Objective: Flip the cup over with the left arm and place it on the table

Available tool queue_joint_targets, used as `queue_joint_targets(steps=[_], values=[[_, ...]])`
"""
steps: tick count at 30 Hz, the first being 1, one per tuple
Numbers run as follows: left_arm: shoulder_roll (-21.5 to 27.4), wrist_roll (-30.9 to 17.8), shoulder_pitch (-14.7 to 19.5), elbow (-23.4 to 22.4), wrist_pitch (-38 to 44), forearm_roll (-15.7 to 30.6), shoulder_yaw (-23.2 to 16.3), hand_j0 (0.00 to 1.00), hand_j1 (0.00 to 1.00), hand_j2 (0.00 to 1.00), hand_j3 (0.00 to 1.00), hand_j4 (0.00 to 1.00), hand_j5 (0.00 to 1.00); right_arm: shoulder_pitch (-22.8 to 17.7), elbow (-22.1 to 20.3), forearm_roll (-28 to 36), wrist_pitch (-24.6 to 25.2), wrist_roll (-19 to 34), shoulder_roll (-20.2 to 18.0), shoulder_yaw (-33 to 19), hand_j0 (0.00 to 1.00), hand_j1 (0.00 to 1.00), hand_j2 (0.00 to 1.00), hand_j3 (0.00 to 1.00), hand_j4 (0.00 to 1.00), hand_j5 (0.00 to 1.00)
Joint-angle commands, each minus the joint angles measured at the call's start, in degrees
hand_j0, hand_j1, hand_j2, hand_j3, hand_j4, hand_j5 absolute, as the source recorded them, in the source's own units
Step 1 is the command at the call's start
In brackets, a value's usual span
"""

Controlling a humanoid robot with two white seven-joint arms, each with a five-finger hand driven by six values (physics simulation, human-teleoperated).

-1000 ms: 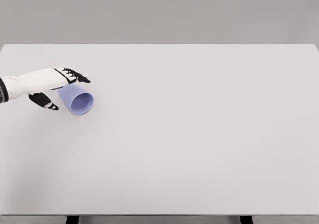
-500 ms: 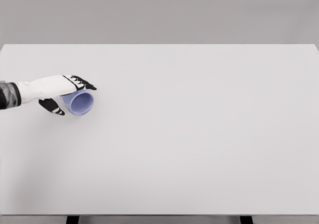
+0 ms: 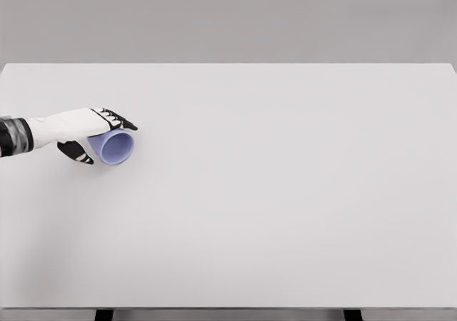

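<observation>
Over at the desk's (image 3: pixel 285 192) left side, the cup (image 3: pixel 116 148) lies tipped on its side, its open mouth facing the camera. The left robot hand (image 3: pixel 89 132) is open around it (fingers (image 3: pixel 120 120) over the top, thumb below), not yet gripping the cup, which rests on the white surface.

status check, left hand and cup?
Left hand open around the cup, not yet closed on it, fingers over the top, thumb below. Cup on its side on the table, mouth toward camera. Right arm out of view. Nothing in the way.
</observation>
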State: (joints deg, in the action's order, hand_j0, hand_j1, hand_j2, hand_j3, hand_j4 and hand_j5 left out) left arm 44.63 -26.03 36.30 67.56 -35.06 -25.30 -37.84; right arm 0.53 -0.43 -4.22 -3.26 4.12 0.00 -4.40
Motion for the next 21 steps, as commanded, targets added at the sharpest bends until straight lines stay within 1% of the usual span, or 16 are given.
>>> queue_joint_targets(steps=[1,5,7,10,12,14,15,17,18,19,21], values=[[-0.51,0.02,0.17,-0.59,0.06,-0.45,0.04,0.96,0.96,0.96,0.96,0.96,0.96,0.0,-0.01,0.01,0.0,0.01,0.0,0.0,1.0,1.0,1.0,1.0,1.0,1.0],[-0.69,0.02,0.44,-0.59,0.06,-0.54,-0.04,0.92,0.92,0.92,0.92,0.92,0.92,0.0,-0.01,0.01,0.0,0.01,0.0,0.0,1.0,1.0,1.0,1.0,1.0,1.0],[-0.69,0.02,0.44,-0.59,0.06,-0.89,-0.04,0.87,0.87,0.87,0.87,0.87,0.87,0.0,-0.01,0.01,0.0,0.01,0.0,0.0,1.0,1.0,1.0,1.0,1.0,1.0],[-0.69,0.02,0.44,-0.59,0.06,-1.41,-0.04,0.71,0.71,0.71,0.71,0.71,0.71,0.0,-0.01,0.01,0.0,0.01,0.0,0.0,1.0,1.0,1.0,1.0,1.0,1.0],[-0.69,0.02,0.44,-0.59,0.06,-1.41,-0.04,0.64,0.64,0.64,0.64,0.64,0.64,0.0,-0.01,0.01,0.0,0.01,0.0,0.0,1.0,1.0,1.0,1.0,1.0,1.0],[-0.69,0.02,0.44,-0.5,0.06,-1.33,0.04,0.54,0.54,0.54,0.54,0.54,0.54,0.0,-0.01,0.01,0.0,0.01,0.0,0.0,1.0,1.0,1.0,1.0,1.0,1.0],[-0.69,0.02,0.44,-0.5,0.06,-1.33,0.04,0.54,0.54,0.54,0.54,0.54,0.54,0.0,-0.01,0.01,0.0,0.01,0.0,0.0,1.0,1.0,1.0,1.0,1.0,1.0],[-0.69,0.2,0.61,-0.23,0.06,-0.89,0.31,0.5,0.5,0.5,0.5,0.5,0.5,0.0,0.08,0.01,0.0,0.01,0.0,0.0,1.0,1.0,1.0,1.0,1.0,1.0],[-0.69,0.37,0.7,-0.15,0.06,-0.54,0.57,0.42,0.42,0.42,0.42,0.42,0.42,0.0,-0.01,0.01,0.0,0.01,0.0,0.0,1.0,1.0,1.0,1.0,1.0,1.0],[-0.69,0.46,1.23,-0.15,0.06,-0.36,0.66,0.39,0.39,0.39,0.39,0.39,0.39,0.0,-0.01,0.01,0.0,0.01,0.0,0.0,1.0,1.0,1.0,1.0,1.0,1.0],[-0.78,0.46,2.2,-0.06,0.06,1.66,0.4,0.39,0.39,0.39,0.39,0.39,0.39,0.0,-0.01,0.01,0.0,0.01,0.0,0.0,1.0,1.0,1.0,1.0,1.0,1.0]])
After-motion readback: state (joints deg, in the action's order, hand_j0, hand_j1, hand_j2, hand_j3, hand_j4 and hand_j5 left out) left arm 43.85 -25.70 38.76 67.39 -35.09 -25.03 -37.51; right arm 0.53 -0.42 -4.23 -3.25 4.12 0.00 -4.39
